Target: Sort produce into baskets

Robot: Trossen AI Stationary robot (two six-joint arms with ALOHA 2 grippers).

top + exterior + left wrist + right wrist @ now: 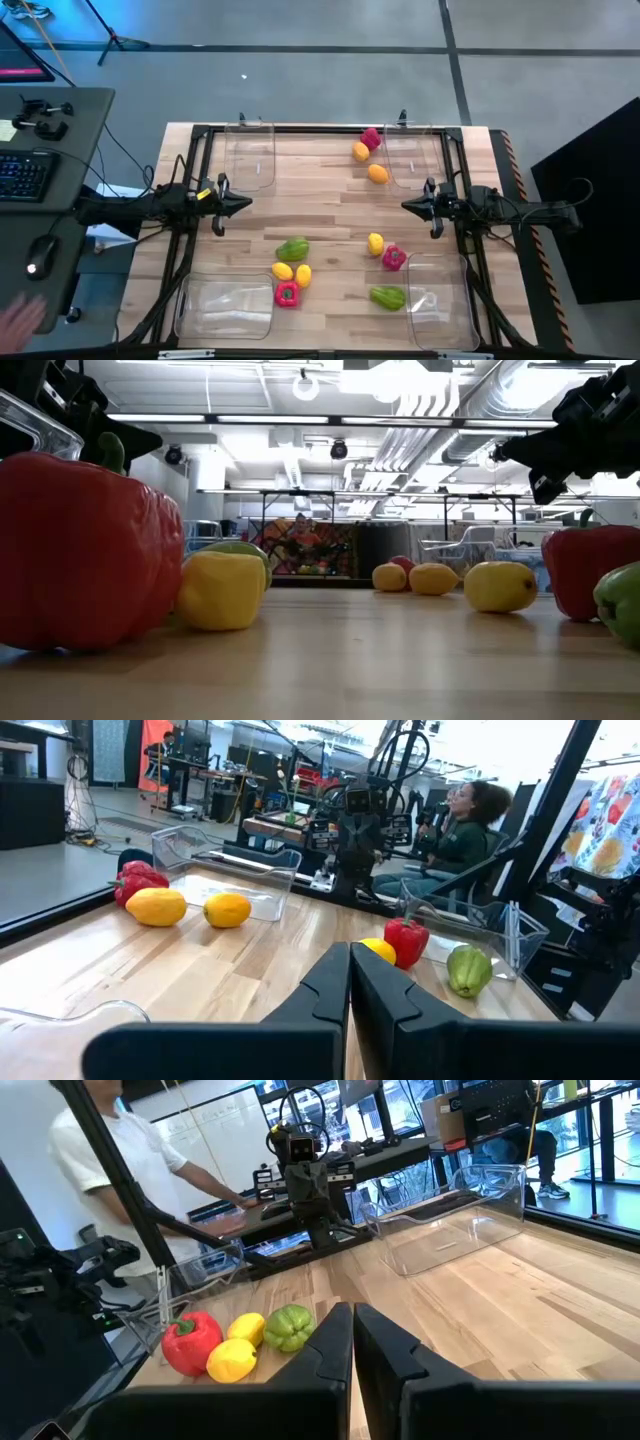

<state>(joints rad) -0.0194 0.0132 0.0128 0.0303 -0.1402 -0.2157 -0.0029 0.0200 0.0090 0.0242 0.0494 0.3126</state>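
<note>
Toy produce lies on the wooden table. A green pepper (292, 248), two yellow pieces (292, 272) and a red pepper (287, 294) sit near the middle front. A yellow piece (375, 242), a red pepper (393, 258) and a green piece (388, 297) sit toward the front right. A magenta piece (371, 138) and two orange pieces (368, 162) lie at the far right. Clear baskets stand at the corners: far left (250, 155), far right (418, 155), near left (225, 306), near right (440, 300). My left gripper (245, 204) is shut and empty at the left. My right gripper (408, 206) is shut and empty at the right.
A black frame (330, 130) runs around the table. A desk with a keyboard (25, 175) and a mouse stands left of the table, where a person's hand (20, 318) shows. People sit and stand beyond the table (470, 820). Bare wood lies between the two grippers.
</note>
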